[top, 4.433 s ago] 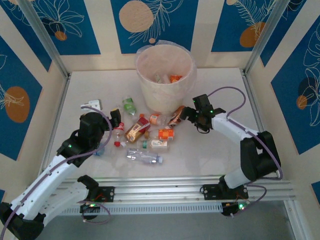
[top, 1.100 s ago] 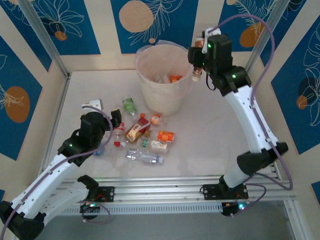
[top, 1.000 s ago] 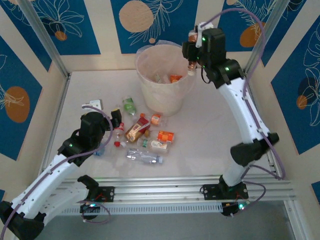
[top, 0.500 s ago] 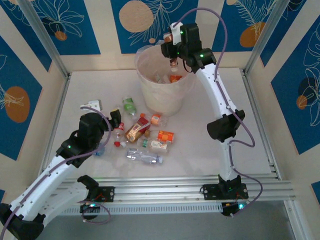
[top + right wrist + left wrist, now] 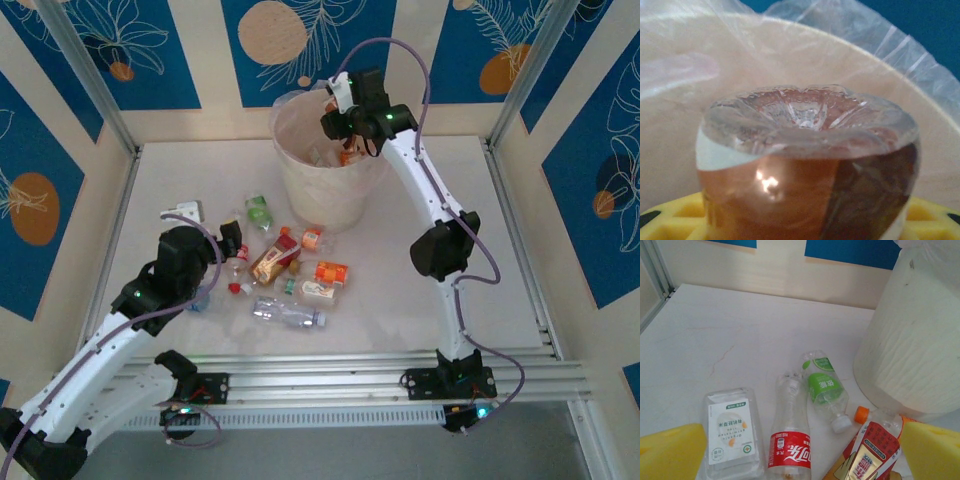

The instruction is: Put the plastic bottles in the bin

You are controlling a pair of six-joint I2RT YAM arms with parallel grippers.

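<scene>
Blue-and-cream patterned walls (image 5: 300, 40) surround a white table (image 5: 380, 300) strewn with plastic bottles (image 5: 288, 314).

The left arm (image 5: 110, 335) bends low, left gripper (image 5: 231, 238) wide open — the right arm (image 5: 425, 185) stretches far, right gripper (image 5: 343, 125) pinching a bottle (image 5: 805, 165)

The right gripper (image 5: 338, 122), low at the table (image 5: 400, 270) beside the bin (image 5: 310, 195) a few seconds ago, is now over the bin's mouth, having climbed past its right rim and swung left. The bronze-labelled bottle (image 5: 805, 165) is gone from the bin's foot and rides clamped in that gripper, and the arm's elbow is drawn inward
</scene>
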